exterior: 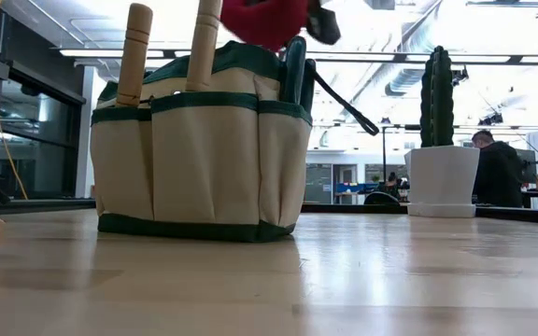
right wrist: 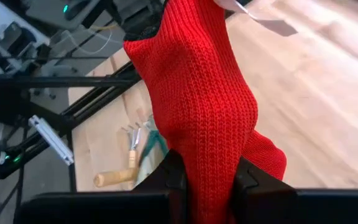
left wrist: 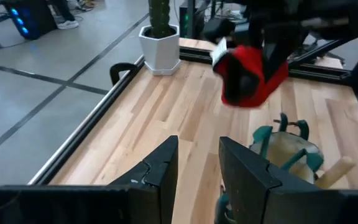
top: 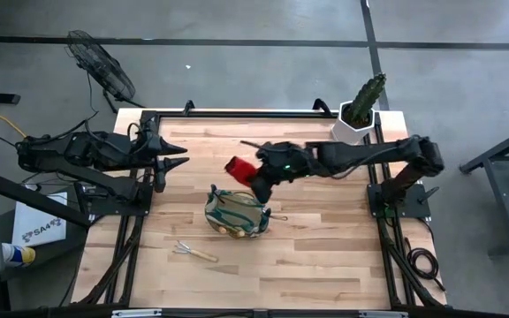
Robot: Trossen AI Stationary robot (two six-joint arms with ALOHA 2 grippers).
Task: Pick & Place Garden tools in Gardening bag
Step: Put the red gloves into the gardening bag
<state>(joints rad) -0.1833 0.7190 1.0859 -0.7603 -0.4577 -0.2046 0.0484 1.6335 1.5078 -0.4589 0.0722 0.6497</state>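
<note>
Flanking bag (top: 236, 213): cactus (top: 364, 100), rake (top: 193, 253)

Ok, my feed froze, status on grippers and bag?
Right gripper shut on red glove, above gardening bag. Left gripper idle at table's left edge, holding nothing. Hand rake on the table. Nothing blocking.

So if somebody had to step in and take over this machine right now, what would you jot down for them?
Right gripper: shut on the red glove, carried above the bag.
Left gripper: part open, holding nothing, waiting at the table's left edge.
Done: two wooden-handled tools stand in the bag.
Left: drop the glove in, then fetch the hand rake lying on the table near the bag.
</note>
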